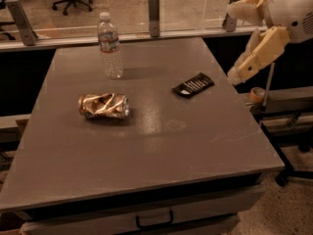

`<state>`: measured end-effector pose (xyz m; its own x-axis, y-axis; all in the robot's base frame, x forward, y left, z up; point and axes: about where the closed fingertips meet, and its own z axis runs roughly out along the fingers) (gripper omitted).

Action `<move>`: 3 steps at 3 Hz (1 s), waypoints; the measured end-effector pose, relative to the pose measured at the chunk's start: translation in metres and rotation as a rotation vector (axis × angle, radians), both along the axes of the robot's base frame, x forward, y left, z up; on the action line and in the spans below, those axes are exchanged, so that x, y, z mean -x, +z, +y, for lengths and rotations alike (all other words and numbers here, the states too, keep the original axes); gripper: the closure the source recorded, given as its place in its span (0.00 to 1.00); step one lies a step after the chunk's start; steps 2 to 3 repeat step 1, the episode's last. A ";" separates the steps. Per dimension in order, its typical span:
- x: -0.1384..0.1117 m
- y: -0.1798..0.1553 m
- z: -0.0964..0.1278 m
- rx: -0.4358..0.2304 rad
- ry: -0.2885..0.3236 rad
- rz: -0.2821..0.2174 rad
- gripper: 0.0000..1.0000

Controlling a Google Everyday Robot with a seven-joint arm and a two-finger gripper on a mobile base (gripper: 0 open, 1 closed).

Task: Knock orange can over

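The orange can (103,105), dented and shiny, lies on its side on the left part of the grey table (161,151). My gripper (234,44) is up at the far right, off the table's right edge and well away from the can. Its two beige fingers (259,53) are spread apart and hold nothing.
A clear plastic water bottle (110,45) stands upright behind the can. A flat black packet (193,84) lies right of centre. A glass barrier with posts (154,13) runs along the table's far edge. A lower shelf with a tape roll (257,94) sits to the right.
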<state>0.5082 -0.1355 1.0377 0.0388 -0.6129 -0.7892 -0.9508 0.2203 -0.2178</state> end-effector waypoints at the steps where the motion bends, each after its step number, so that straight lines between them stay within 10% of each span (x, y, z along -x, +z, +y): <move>1: -0.001 0.014 -0.004 -0.003 -0.009 -0.029 0.00; 3: -0.001 0.014 -0.004 -0.003 -0.009 -0.029 0.00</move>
